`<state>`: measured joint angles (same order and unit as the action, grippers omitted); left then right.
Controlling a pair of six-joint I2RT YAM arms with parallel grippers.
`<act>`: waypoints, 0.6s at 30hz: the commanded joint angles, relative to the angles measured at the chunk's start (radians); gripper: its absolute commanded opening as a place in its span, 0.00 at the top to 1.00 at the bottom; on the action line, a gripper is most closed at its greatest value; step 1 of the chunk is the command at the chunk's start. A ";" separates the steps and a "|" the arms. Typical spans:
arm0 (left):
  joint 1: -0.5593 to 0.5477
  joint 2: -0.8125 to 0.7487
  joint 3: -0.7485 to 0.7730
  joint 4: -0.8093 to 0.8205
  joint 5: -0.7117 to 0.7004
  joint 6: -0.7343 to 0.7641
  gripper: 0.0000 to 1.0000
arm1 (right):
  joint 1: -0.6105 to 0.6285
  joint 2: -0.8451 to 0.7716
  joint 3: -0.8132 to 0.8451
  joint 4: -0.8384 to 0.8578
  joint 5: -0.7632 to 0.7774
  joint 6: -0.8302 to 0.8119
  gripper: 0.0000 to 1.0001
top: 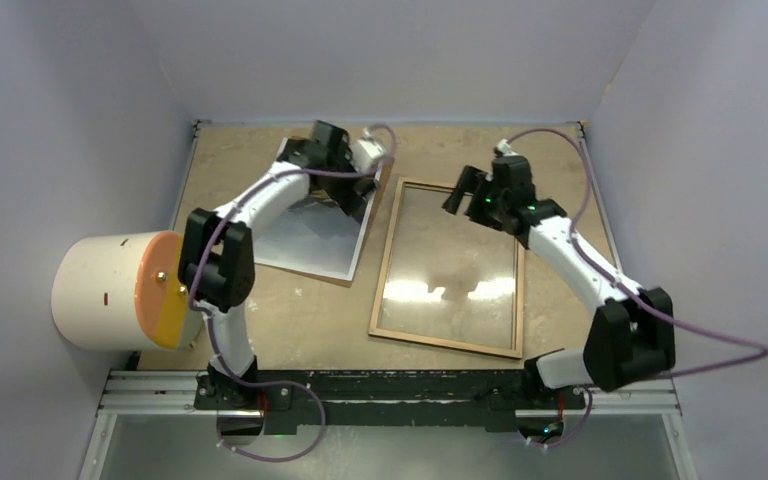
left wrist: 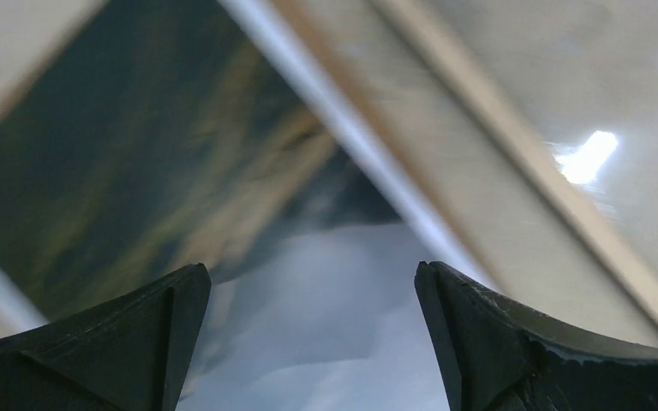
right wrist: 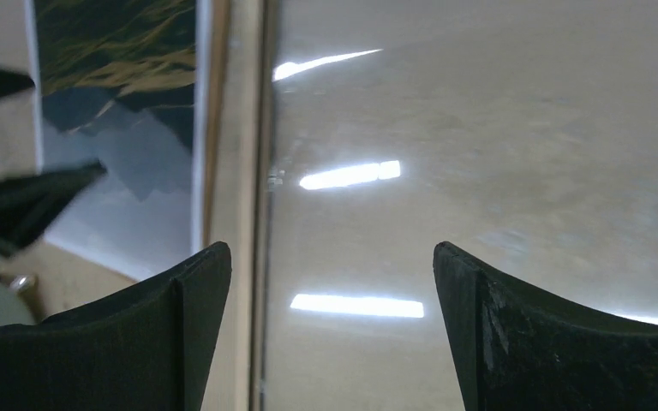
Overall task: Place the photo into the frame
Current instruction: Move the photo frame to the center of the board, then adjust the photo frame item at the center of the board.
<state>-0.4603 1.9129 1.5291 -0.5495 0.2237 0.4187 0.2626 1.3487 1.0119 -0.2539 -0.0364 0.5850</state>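
The photo [top: 310, 240] lies flat at the left of the table, dark mountains at its far end and pale grey toward me. My left gripper [top: 348, 180] hovers open just above that far end. In the left wrist view the print [left wrist: 180, 171] fills the space between the spread fingers, and the gripper [left wrist: 313, 282] holds nothing. The frame [top: 386, 260] lies to the right, light wood rails up, its glass reflecting lamps. My right gripper [top: 463, 192] hangs open over the frame's far half. In the right wrist view the gripper [right wrist: 332, 274] has the rail [right wrist: 240, 171] beside its left finger.
A brown board edge [top: 355, 272] shows under the photo's right side. A white cylinder with an orange lid [top: 110, 290] stands at the table's left edge. Pale walls close in the back and both sides. A metal rail [top: 390, 395] runs along the near edge.
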 commanded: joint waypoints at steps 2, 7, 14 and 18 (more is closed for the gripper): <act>0.262 0.015 0.171 -0.050 -0.061 -0.019 0.00 | 0.227 0.194 0.202 0.117 0.022 0.089 0.11; 0.421 0.075 0.207 0.023 -0.283 -0.045 0.00 | 0.363 0.431 0.400 0.122 0.069 0.120 0.11; 0.499 0.127 0.110 0.138 -0.440 -0.096 0.04 | 0.397 0.696 0.589 0.093 0.098 0.176 0.11; 0.499 0.138 0.013 0.237 -0.538 -0.091 0.04 | 0.397 0.757 0.620 0.096 0.101 0.188 0.13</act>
<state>0.0494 2.0495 1.6066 -0.4400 -0.1833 0.3496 0.6662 2.0903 1.5745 -0.1417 0.0208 0.7353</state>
